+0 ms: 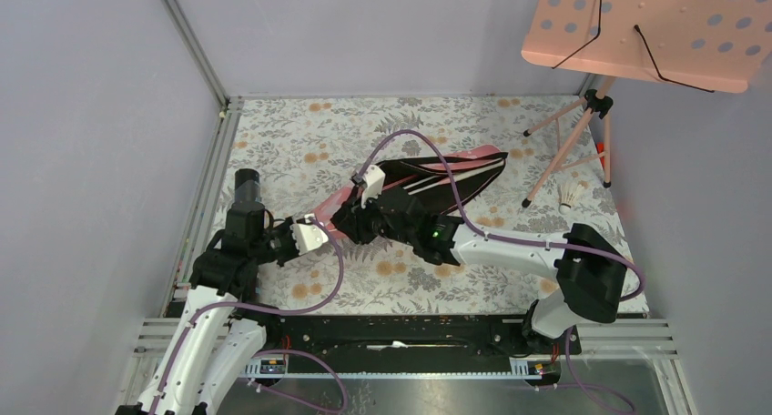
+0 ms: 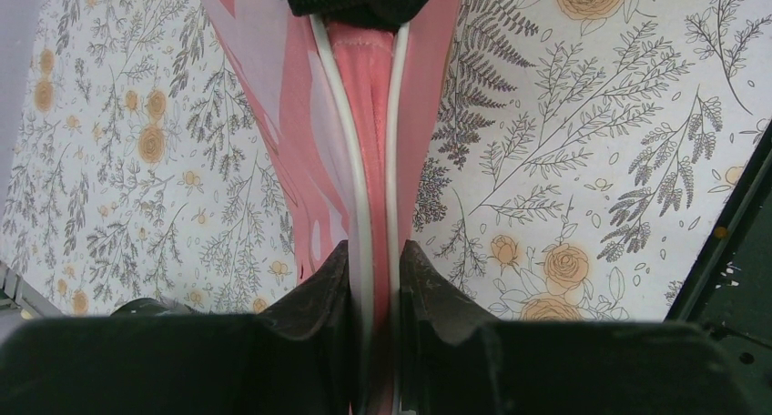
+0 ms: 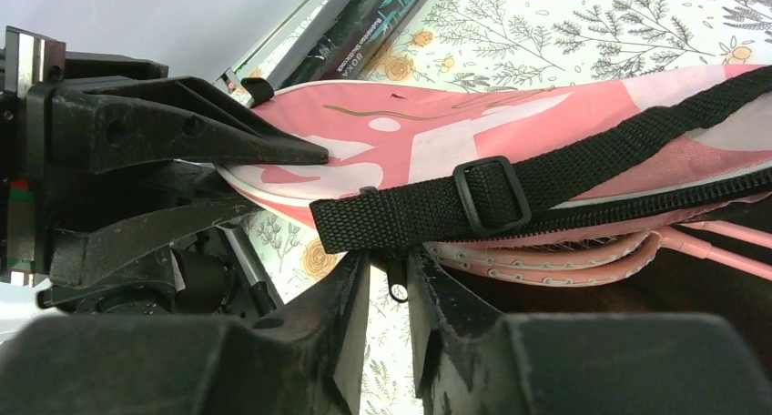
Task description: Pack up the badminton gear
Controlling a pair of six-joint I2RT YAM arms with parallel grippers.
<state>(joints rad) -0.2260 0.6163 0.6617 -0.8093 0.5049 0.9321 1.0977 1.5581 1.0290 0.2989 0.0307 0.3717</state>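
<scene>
The long pink racket bag [image 1: 473, 153] lies slanted across the floral mat, its zipper side gaping with racket frames [image 1: 446, 177] inside. My left gripper [image 2: 375, 256] is shut on the bag's narrow end [image 2: 364, 115], pinching its white-piped edge. My right gripper [image 3: 389, 269] sits under the black strap [image 3: 473, 197]. Its jaws stand a narrow gap apart, with the small zipper pull [image 3: 397, 283] hanging between them. Pink racket heads [image 3: 564, 256] show in the bag's mouth. A white shuttlecock [image 1: 572, 195] lies near the tripod. A black tube [image 1: 248, 189] lies at the left.
The pink perforated music stand [image 1: 651, 28] rises at the back right, its tripod legs [image 1: 555, 160] spreading onto the mat beside the bag's wide end. Both grippers [image 1: 332, 222] crowd together at the bag's near end. Grey walls close in the left and back.
</scene>
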